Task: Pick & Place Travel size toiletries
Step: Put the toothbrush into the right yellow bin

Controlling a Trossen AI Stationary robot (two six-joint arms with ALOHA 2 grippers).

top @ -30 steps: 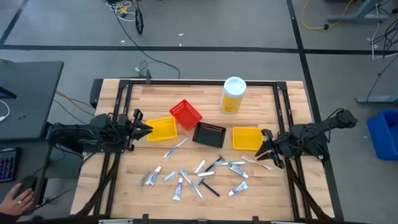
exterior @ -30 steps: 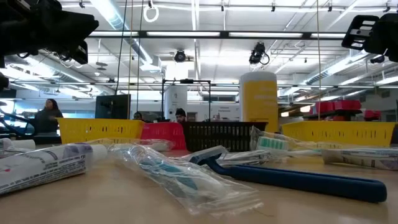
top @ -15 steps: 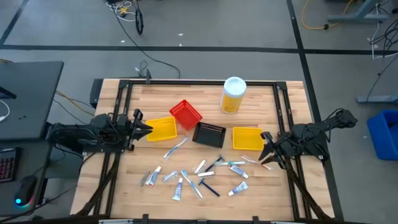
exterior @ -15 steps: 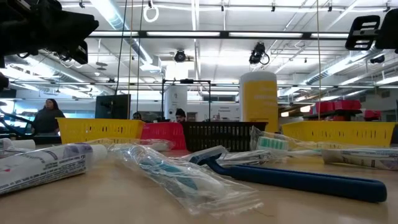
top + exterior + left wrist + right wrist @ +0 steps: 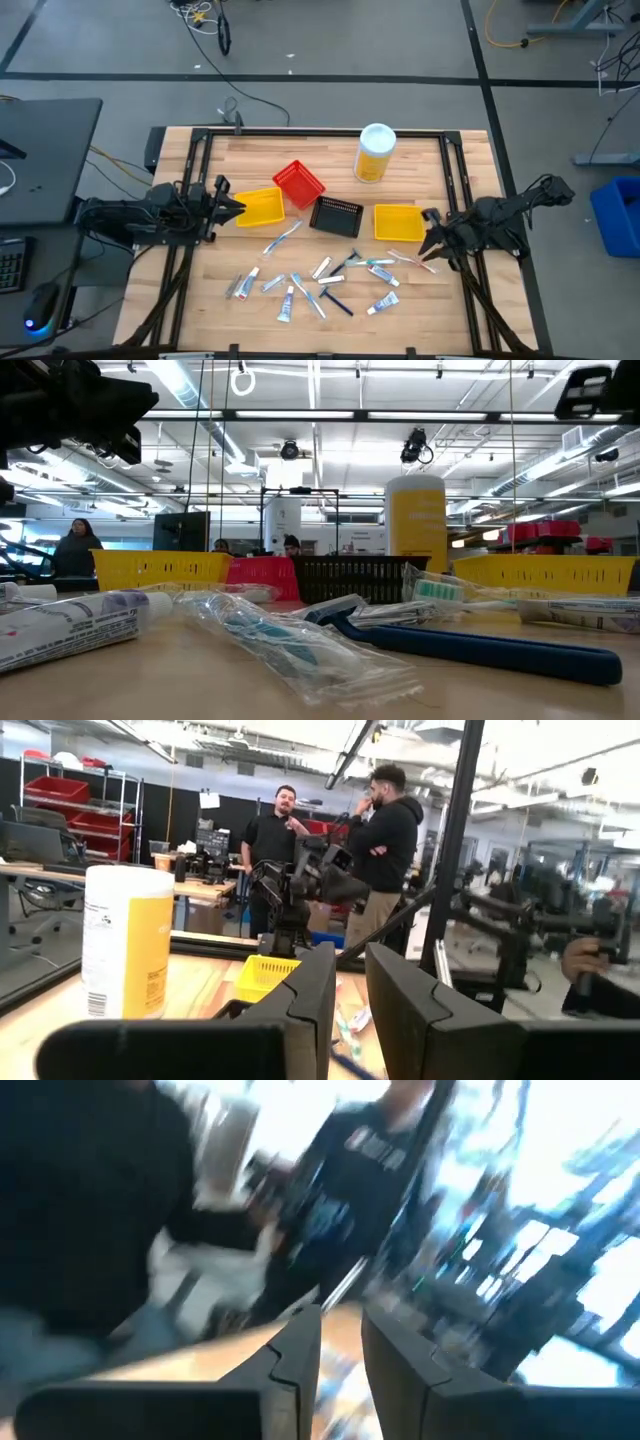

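Fingers of both grippers are standing a narrow gap apart in their wrist views, holding nothing. From where I am standing, the right gripper (image 5: 431, 240) is hovering at the right of the high view, just right of the right-hand yellow bin (image 5: 397, 222), its tips pointing toward frame left. The travel size toiletries (image 5: 320, 282) are lying scattered across the lower centre of the table (image 5: 300, 150), below the bins. Nearest the right gripper is a slim wrapped toothbrush (image 5: 412, 261), lying just below and left of the fingertips, its long axis running diagonally from upper left to lower right. The left gripper (image 5: 232, 205) is waiting at the left, beside the left-hand yellow bin (image 5: 259, 206), well apart from that piece. In my judgement the right arm is the better placed; it would need to drop and turn its fingers across the toothbrush's length.
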